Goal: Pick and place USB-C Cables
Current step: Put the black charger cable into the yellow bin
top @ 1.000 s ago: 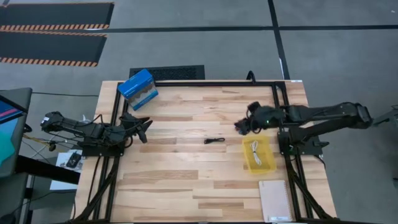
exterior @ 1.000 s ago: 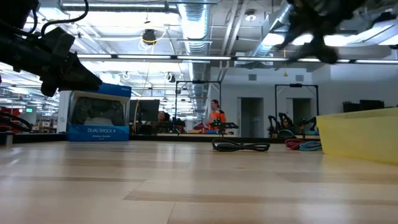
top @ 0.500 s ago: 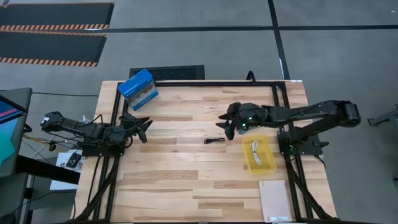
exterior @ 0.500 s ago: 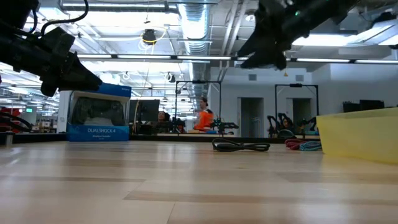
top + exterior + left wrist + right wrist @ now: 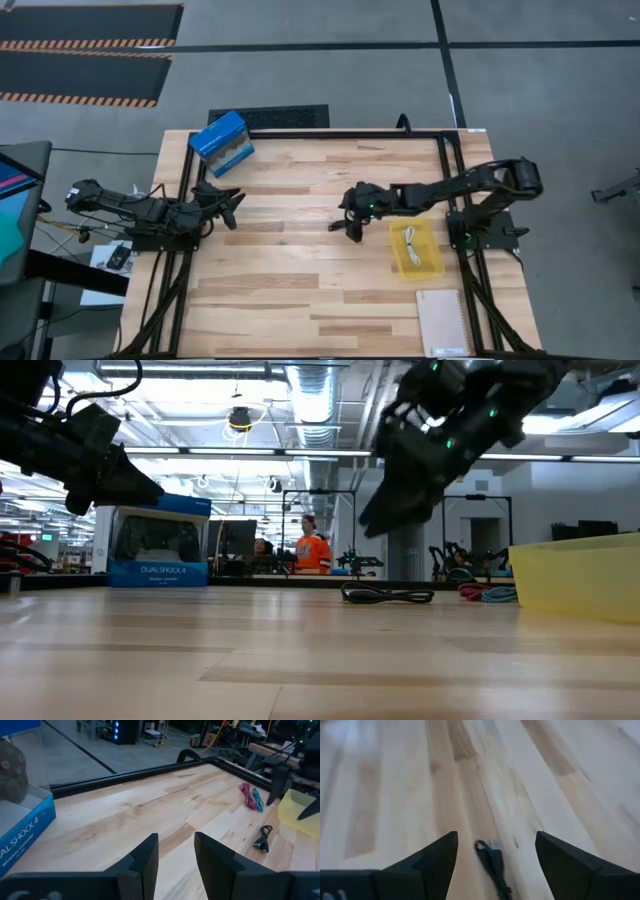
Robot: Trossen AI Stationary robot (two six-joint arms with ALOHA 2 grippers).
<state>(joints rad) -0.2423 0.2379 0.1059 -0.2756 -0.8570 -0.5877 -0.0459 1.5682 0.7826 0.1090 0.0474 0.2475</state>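
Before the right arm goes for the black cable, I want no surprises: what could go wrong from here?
The black cable lies flat and thin on the table, so the right gripper, open above it, may strike wood or catch one strand only. In the right wrist view the cable sits off-centre between the fingers, so a pinch could miss. The yellow tray stands close by the arm's path.

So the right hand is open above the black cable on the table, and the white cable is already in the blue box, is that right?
Not quite: the white bundled cable lies in the yellow plastic bin, not the blue cardboard box, as the high view shows. The rest holds: the right hand is open above the thin black cable.
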